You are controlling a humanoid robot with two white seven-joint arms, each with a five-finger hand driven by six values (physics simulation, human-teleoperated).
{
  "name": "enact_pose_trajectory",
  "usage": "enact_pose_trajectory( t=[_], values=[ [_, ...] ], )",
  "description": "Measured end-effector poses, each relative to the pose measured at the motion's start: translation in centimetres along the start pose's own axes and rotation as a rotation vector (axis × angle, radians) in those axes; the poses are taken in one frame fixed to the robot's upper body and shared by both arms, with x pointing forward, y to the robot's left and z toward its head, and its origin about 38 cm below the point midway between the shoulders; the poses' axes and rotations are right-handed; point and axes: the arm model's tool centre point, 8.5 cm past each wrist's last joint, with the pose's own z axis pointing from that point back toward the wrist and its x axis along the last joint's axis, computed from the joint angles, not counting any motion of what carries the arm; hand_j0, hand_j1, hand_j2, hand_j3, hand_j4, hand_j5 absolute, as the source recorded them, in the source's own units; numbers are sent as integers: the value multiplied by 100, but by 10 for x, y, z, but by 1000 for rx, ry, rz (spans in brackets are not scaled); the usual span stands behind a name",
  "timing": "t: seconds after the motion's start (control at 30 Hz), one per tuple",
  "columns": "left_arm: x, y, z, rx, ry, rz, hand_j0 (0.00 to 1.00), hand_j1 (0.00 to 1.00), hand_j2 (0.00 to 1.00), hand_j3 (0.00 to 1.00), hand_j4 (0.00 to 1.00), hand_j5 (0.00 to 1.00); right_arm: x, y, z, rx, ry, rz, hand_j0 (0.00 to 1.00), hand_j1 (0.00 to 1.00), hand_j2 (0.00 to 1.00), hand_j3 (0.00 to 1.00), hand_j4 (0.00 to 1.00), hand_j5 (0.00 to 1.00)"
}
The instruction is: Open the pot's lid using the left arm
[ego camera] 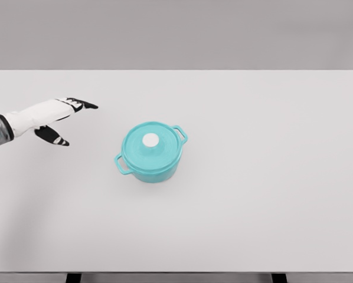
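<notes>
Just left of the frame's middle, a teal pot (151, 158) sits on the white table (271, 194), its lid (150, 143) still on and topped by a white knob (150, 140). Small handles stick out at its lower left and upper right. At the left edge, the left hand (55, 118) hovers with fingers (85, 105) spread, holding nothing, well apart from the pot.
</notes>
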Motion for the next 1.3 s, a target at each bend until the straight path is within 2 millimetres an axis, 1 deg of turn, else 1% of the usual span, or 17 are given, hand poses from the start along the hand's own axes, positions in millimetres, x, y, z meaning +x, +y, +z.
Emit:
enact_pose_trajectory(
  t=[0.07,0.33,0.37,0.4,0.43,0.47,0.5,0.53,0.57,0.6,0.67,0.73,0.8,0.87,1.03,1.1,1.3],
  values=[
    [1,0,-1,-4,-2,-6,100,100,100,100,100,100,-4,7,0,10,7,-2,100,100,100,100,100,100],
    [12,3,-10,-34,-29,-38,100,100,100,100,100,100,-3,6,0,8,4,-1,100,100,100,100,100,100],
    [16,20,-10,-16,-38,-71,100,100,100,100,100,100,-3,6,0,8,4,-1,100,100,100,100,100,100],
    [20,49,-10,8,-47,-123,100,100,100,100,100,100,-3,6,0,8,4,-1,100,100,100,100,100,100],
    [27,85,-10,31,-55,-194,100,100,100,100,100,100,-4,7,0,10,5,-1,100,100,100,100,100,100],
    [33,111,-10,30,-59,-252,100,100,100,100,100,100,-3,6,0,8,4,-1,100,100,100,100,100,100],
    [42,144,-8,25,-57,-333,100,100,100,100,100,100,-3,6,0,8,4,-1,100,100,100,100,100,100],
    [47,153,-11,-11,-59,-376,100,100,100,100,100,100,-4,7,0,10,5,-1,100,100,100,100,100,100],
    [54,149,-20,-61,-76,-411,100,100,100,100,100,100,-3,6,0,8,4,-1,100,100,100,100,100,100],
    [69,150,-33,-90,-109,-449,100,100,100,100,100,100,-4,7,0,10,5,-1,100,100,100,100,100,100],
    [95,131,-56,-158,-187,-496,100,100,100,100,100,100,-3,6,0,8,4,-1,100,100,100,100,100,100],
    [114,116,-67,-196,-248,-520,100,100,100,100,100,100,-3,6,0,8,4,-1,100,100,100,100,100,100],
    [131,109,-71,-200,-311,-511,100,100,100,100,100,100,-3,6,0,8,4,-1,100,100,100,100,100,100],
    [139,106,-68,-196,-351,-491,100,100,100,100,100,100,-3,6,0,8,4,-1,100,100,100,100,100,100],
    [145,98,-60,-194,-406,-434,100,100,100,100,100,100,-3,6,0,8,4,-1,100,100,100,100,100,100],
    [145,85,-61,-208,-420,-406,100,100,100,100,100,100,-3,6,0,8,4,-1,100,100,100,100,100,100],
    [160,78,-72,-218,-467,-402,100,100,100,100,100,100,-3,6,0,8,4,-1,100,100,100,100,100,100]
  ],
)
